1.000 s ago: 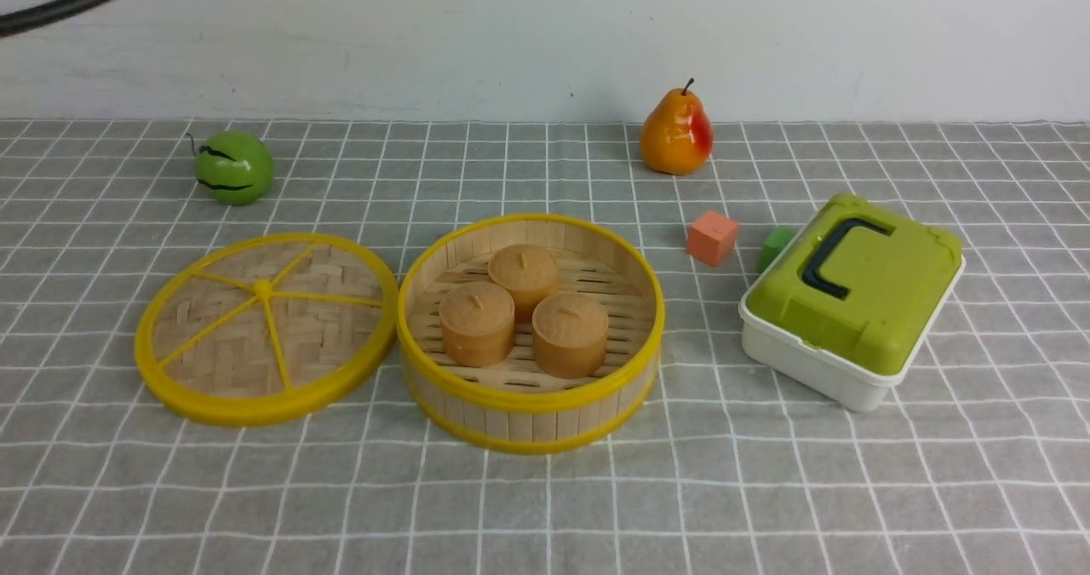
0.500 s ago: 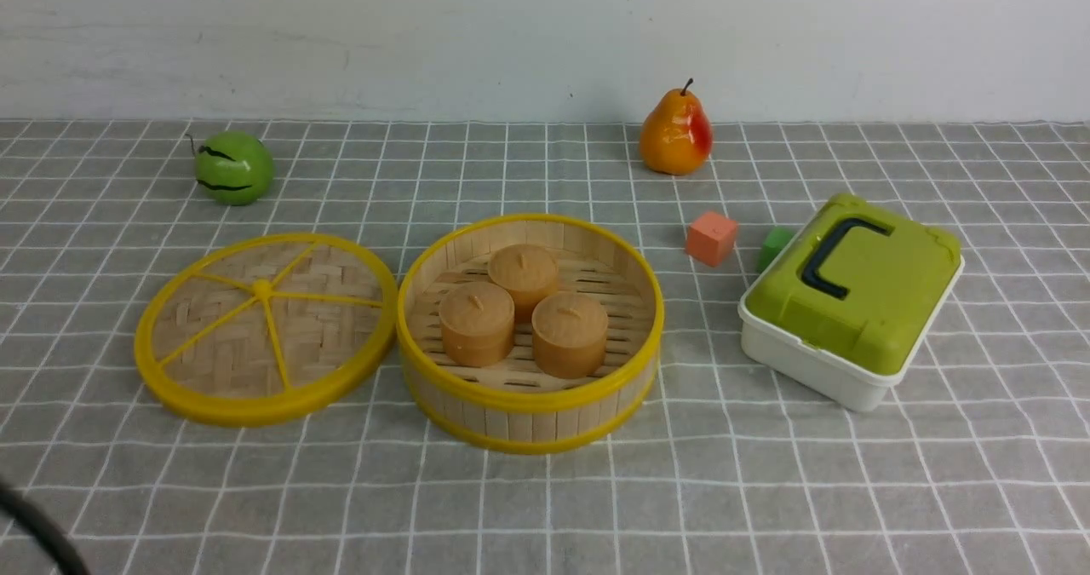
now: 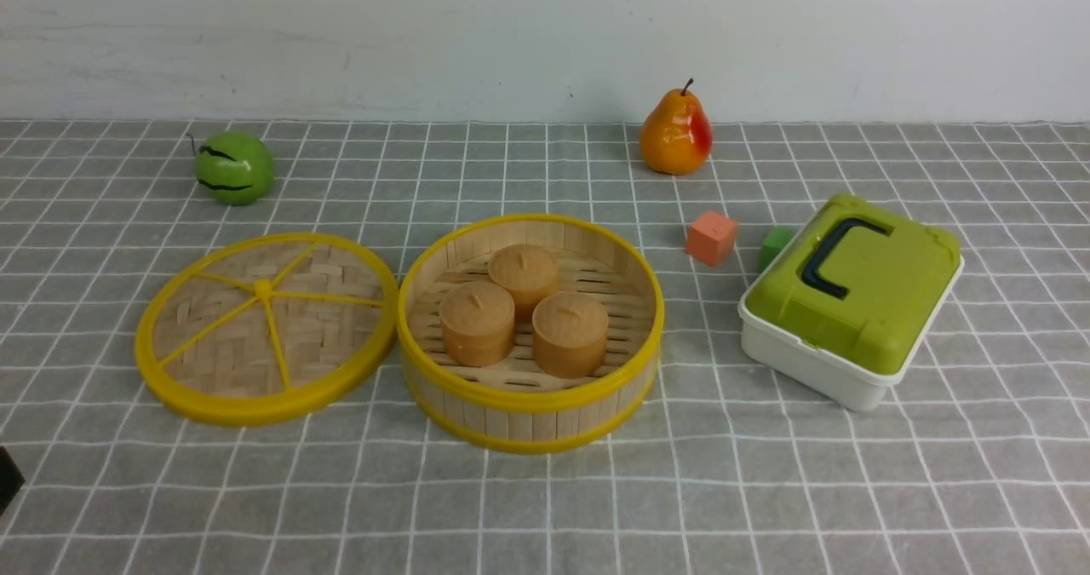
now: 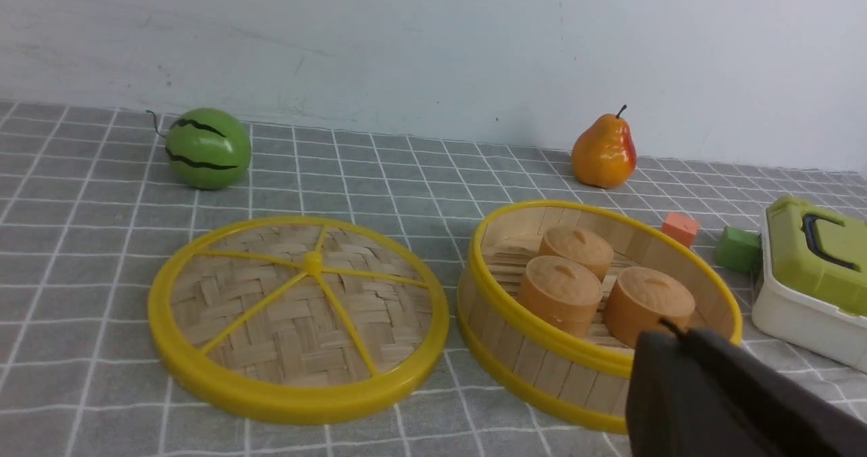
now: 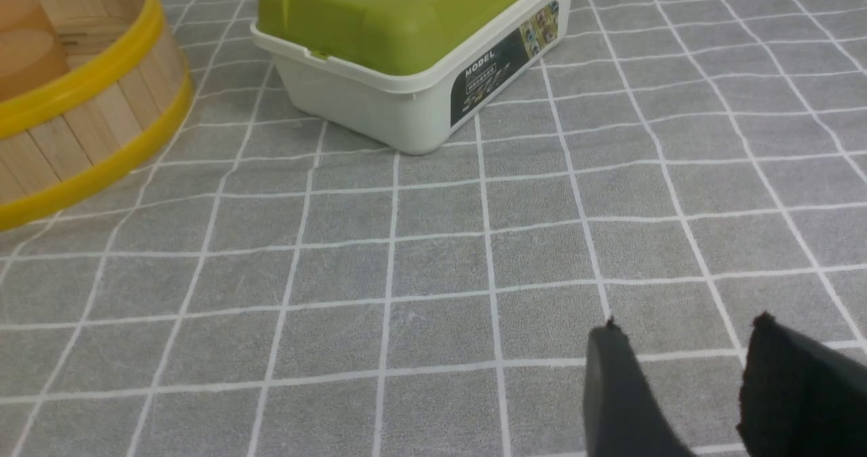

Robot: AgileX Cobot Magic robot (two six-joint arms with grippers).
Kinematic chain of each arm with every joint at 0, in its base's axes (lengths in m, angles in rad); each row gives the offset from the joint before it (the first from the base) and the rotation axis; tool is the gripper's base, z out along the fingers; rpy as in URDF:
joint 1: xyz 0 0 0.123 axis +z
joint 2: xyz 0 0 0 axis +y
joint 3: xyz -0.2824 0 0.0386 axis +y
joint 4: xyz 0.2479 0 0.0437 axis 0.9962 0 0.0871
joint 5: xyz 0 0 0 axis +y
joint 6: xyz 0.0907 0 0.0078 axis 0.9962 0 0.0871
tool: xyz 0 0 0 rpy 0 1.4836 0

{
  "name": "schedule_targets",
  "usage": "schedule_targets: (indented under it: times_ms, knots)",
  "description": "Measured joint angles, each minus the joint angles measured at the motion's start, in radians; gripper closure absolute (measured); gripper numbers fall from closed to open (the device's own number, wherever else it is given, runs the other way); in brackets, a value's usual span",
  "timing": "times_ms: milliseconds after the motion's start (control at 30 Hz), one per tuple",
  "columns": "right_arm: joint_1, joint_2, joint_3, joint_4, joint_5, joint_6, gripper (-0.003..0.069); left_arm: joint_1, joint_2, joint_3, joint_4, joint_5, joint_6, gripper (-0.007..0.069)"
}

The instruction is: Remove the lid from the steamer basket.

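Observation:
The lid (image 3: 266, 328), a woven bamboo disc with a yellow rim and spokes, lies flat on the cloth to the left of the steamer basket (image 3: 528, 417), almost touching it. The basket is uncovered, with three brown buns (image 3: 524, 315) inside. In the left wrist view the lid (image 4: 298, 318) and basket (image 4: 542, 369) lie ahead of my left gripper (image 4: 677, 332), which is shut, empty and held back from both. My right gripper (image 5: 687, 325) hangs open over bare cloth, nothing between its fingers, away from the basket (image 5: 88, 118).
A white box with a green lid (image 3: 851, 298) stands right of the basket, an orange cube (image 3: 712, 238) and a green cube (image 3: 775, 245) behind it. A pear (image 3: 677, 132) and a green striped ball (image 3: 233, 166) sit near the back wall.
A dark cable that crossed the top left corner swung down to the bottom left; now only a small dark bit shows at the left edge. Lid and basket have not moved.

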Motion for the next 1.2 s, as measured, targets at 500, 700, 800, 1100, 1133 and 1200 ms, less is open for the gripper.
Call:
schedule_targets:
  times_ms: [500, 700, 800, 1100, 1133, 1200]
  knots:
    - [0.000, 0.000, 0.000, 0.000, 0.000, 0.000, 0.0418, 0.001, -0.158, 0.285, 0.496, -0.119, -0.501, 0.0637]
    - [0.000, 0.000, 0.000, 0.000, 0.000, 0.000, 0.0418, 0.001, -0.160, 0.335, 0.484, 0.027, -0.506, 0.0637]
    - [0.000, 0.000, 0.000, 0.000, 0.000, 0.000, 0.0418, 0.000, -0.160, 0.337, 0.473, 0.046, -0.448, 0.0637]
    - [0.000, 0.000, 0.000, 0.000, 0.000, 0.000, 0.0418, 0.000, -0.160, 0.337, 0.473, 0.046, -0.421, 0.0637]
    - [0.000, 0.000, 0.000, 0.000, 0.000, 0.000, 0.0418, 0.000, -0.160, 0.337, 0.473, 0.047, -0.421, 0.0637]
    - [0.000, 0.000, 0.000, 0.000, 0.000, 0.000, 0.0418, 0.000, -0.160, 0.337, 0.473, 0.047, -0.420, 0.0637]
